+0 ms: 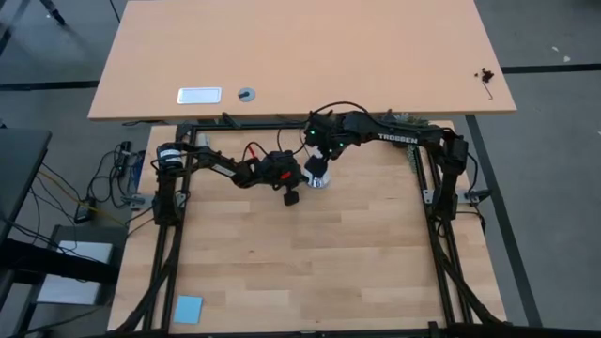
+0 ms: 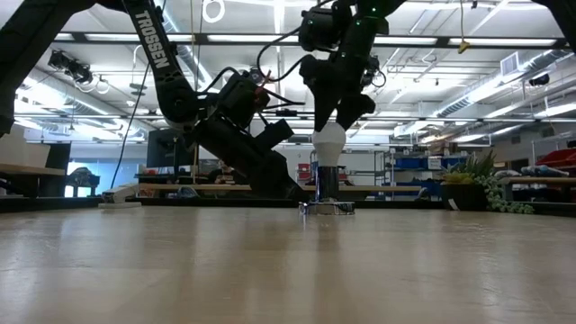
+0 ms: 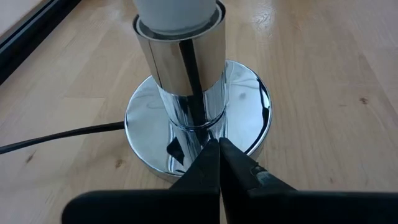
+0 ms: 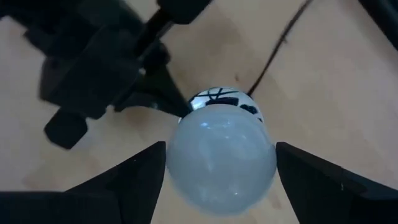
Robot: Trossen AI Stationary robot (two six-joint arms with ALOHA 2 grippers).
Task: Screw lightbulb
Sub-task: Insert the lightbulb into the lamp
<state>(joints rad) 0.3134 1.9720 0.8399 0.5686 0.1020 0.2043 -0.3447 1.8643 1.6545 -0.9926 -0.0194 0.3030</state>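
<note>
The white lightbulb (image 4: 221, 155) stands upright with its base down in the chrome socket (image 3: 183, 62). The socket rises from a round chrome disc (image 3: 249, 106) that lies flat on the wooden table. My right gripper (image 4: 221, 152) comes down from above and is opening at the bulb (image 2: 328, 142). My left gripper (image 3: 219, 146) is shut and slants down from the table's left, with its tips on the disc at the socket's foot. A black cord (image 3: 62, 134) runs off from the disc. My left gripper sets its shut fingertips (image 3: 208, 155) on the top of the chrome disc (image 3: 239, 134), right at the foot of the socket column. It slants down from the table's left. The disc lies flat on the table. My right gripper has the bulb's round glass head between its two open fingers, one on each side (image 4: 177, 155). The fingers (image 4: 146, 171) come from above, pointing steeply down. The bulb stands upright with its lower end in the socket (image 2: 327, 180).
The cord (image 4: 273, 56) trails over the table toward its far edge. A blue pad (image 1: 188, 308) lies near the front left corner. Beyond the table stands a second desk (image 1: 300, 56) with a white card (image 1: 199, 95). Bare wood spreads toward the near edge.
</note>
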